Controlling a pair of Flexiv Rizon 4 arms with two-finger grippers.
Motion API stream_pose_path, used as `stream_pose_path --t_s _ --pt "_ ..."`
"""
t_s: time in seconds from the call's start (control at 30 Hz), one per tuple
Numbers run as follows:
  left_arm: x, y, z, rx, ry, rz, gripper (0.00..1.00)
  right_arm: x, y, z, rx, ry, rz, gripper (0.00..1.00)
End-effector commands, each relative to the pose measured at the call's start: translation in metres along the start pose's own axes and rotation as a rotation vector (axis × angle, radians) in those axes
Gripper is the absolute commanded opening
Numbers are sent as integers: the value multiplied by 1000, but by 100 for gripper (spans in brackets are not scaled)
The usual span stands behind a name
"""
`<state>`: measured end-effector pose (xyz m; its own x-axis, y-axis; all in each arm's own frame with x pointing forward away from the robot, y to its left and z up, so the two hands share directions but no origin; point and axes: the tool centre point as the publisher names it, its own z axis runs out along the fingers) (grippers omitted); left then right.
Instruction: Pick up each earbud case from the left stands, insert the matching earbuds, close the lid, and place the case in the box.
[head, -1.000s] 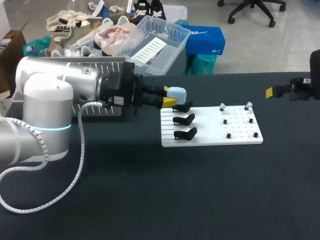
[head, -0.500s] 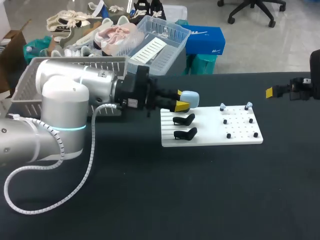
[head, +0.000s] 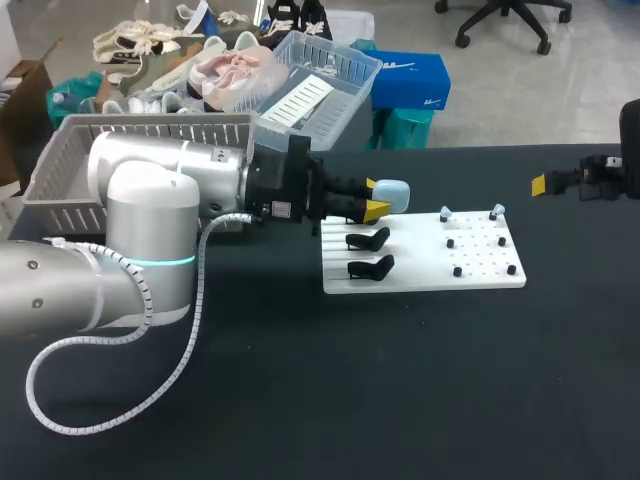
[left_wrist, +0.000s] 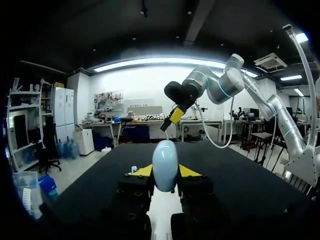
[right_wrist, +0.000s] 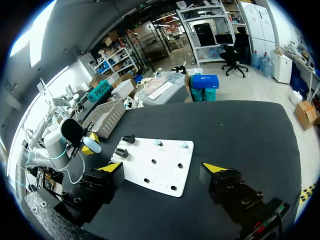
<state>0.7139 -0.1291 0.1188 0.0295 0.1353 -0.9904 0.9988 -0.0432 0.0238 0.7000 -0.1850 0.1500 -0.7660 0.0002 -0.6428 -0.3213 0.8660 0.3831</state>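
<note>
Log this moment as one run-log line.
left gripper: shut on earbud case, over white board | right gripper: open, empty

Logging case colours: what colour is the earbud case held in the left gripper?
Pale blue; the earbud case shows best in the left wrist view.

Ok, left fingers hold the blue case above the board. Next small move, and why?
Probably carry the case toward the right fingers, which stand open across the table: the left fingers are shut on the case, its lid looks closed, and earbuds sit on the board.
</note>
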Motion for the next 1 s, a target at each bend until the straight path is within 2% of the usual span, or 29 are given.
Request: stream_pose_path --t_s 0.03,0.33,1.0 --pt "2 -7 5 -31 -24 7 0 0 0 0 0 0 0 100" --pt "6 -8 16 -25 -59 6 0 0 0 0 0 0 0 100" --pt "7 -6 22 -24 -58 14 0 0 0 0 0 0 0 100"
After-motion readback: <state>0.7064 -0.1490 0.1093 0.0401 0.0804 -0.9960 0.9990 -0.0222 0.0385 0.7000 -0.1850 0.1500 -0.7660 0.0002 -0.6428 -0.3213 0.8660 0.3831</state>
